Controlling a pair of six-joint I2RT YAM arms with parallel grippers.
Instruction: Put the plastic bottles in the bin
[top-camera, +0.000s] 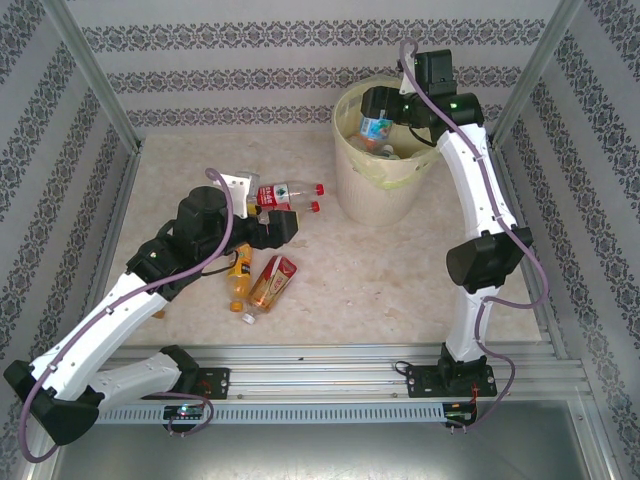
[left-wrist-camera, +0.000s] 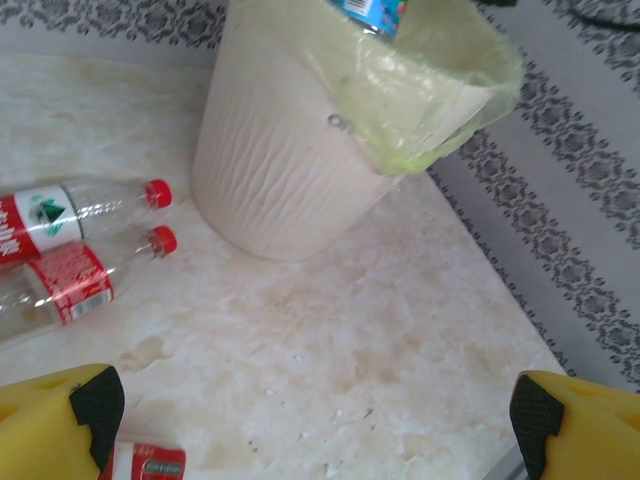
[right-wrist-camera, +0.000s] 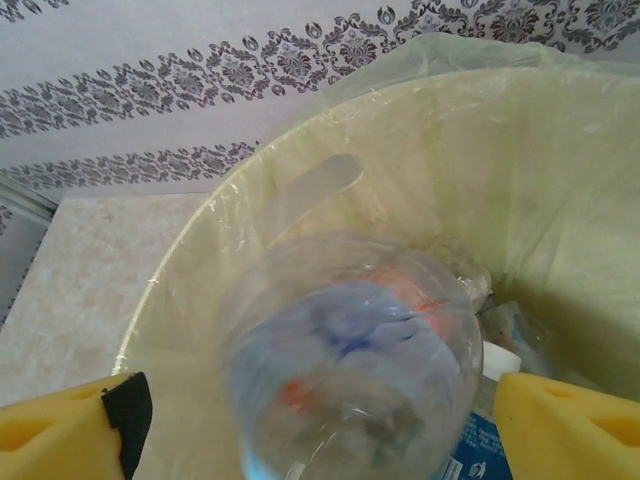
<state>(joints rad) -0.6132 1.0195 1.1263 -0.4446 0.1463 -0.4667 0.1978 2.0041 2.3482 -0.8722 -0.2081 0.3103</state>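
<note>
Two red-capped bottles lie ahead-left of your left gripper, the nearer, caps toward bin | both jaws apart, right gripper straddling blue-labelled bottle

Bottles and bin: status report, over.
Right gripper open over bin, blue-label bottle loose between fingers. Left gripper open, empty. Four bottles on table. Nothing blocking.

The bin, a big pale-yellow bucket lined with a yellowish bag, stands upright at the back of the bench, just right of centre. A clear blue-labelled bottle sits in its mouth, with more bottles deeper inside. Left of the bin, two red-capped bottles lie side by side, caps towards it. Nearer, an orange-tinted bottle and a red-labelled bottle lie next to each other.
</note>
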